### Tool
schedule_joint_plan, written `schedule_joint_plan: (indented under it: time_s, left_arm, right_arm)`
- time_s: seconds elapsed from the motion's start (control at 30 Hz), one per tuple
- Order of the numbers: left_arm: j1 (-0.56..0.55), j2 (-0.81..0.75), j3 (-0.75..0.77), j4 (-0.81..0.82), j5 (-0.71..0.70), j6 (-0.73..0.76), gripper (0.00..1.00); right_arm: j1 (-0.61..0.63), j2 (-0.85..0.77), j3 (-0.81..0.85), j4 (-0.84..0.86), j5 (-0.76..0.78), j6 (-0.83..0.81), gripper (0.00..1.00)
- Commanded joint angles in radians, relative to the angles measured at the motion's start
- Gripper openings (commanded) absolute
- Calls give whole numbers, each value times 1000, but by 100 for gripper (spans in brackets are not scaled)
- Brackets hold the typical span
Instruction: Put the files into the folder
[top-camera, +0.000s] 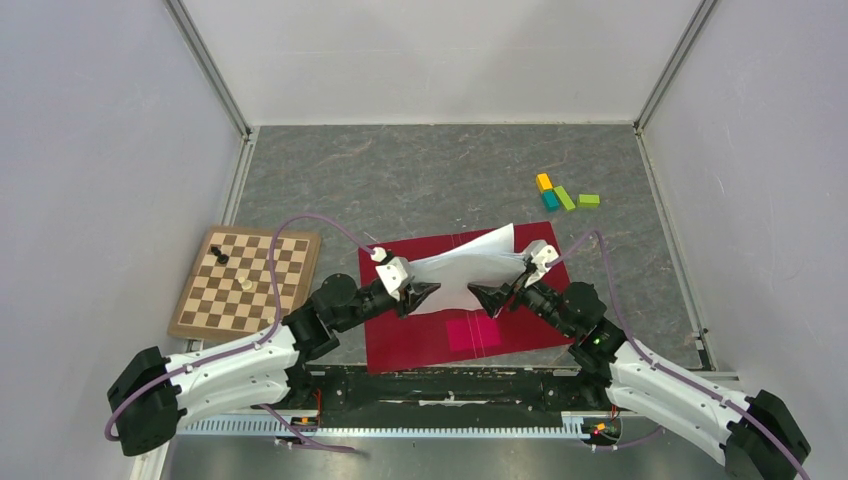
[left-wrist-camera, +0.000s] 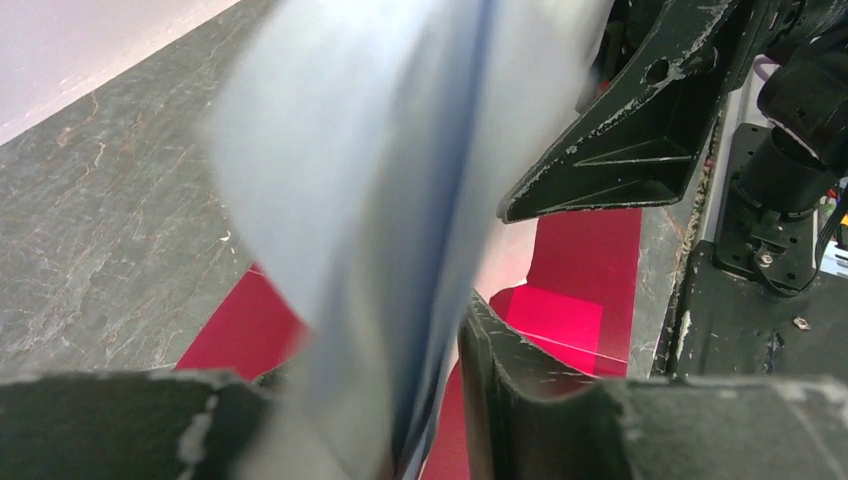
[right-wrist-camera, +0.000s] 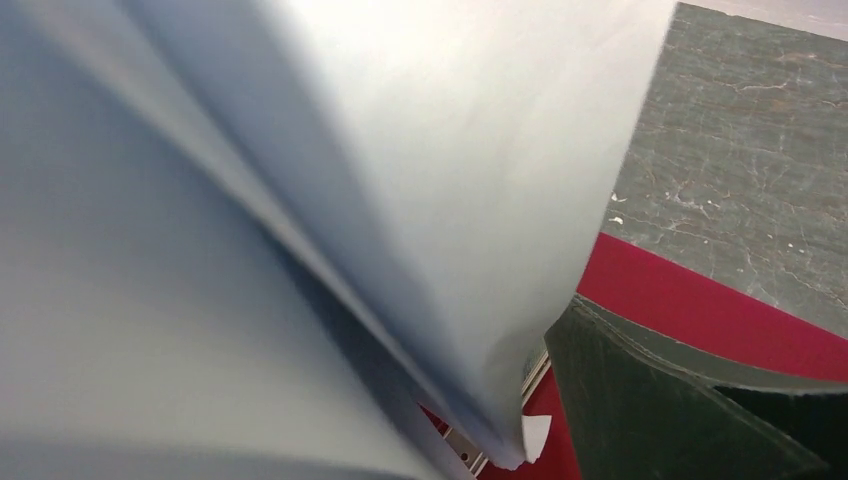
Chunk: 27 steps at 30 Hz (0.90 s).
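The red folder (top-camera: 420, 342) lies open on the table, its pink square (top-camera: 472, 332) near the front edge. The files (top-camera: 470, 265), a few white sheets, hang bowed above it between my two grippers. My left gripper (top-camera: 425, 294) is shut on their left edge, and my right gripper (top-camera: 487, 297) on their right edge. In the left wrist view the blurred sheets (left-wrist-camera: 380, 180) run down between my fingers (left-wrist-camera: 520, 390) over the folder (left-wrist-camera: 590, 250). In the right wrist view the sheets (right-wrist-camera: 300, 200) hide one finger, and the folder's metal clip (right-wrist-camera: 470, 455) shows below them.
A wooden chessboard (top-camera: 290, 300) with two pieces lies left of the folder, beside my left arm. Several coloured blocks (top-camera: 562, 195) lie at the back right. Walls close in the table on three sides.
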Motion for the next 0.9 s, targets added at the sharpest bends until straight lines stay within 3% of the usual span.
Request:
schedule_joint_plan:
  time_s: [0.0,0.13,0.87]
  left_arm:
    - [-5,-16,27,-4,-32,-21,39]
    - [-5,-43,28,-26,-44,-19,44]
    - [-4,-27,11,3,-67,-40,50]
  right_arm:
    - [3,-2,52,25,28,-27,93]
    - [4,-1,59,23,35,-26,95]
    - [10,117,108,79,-32,6,96]
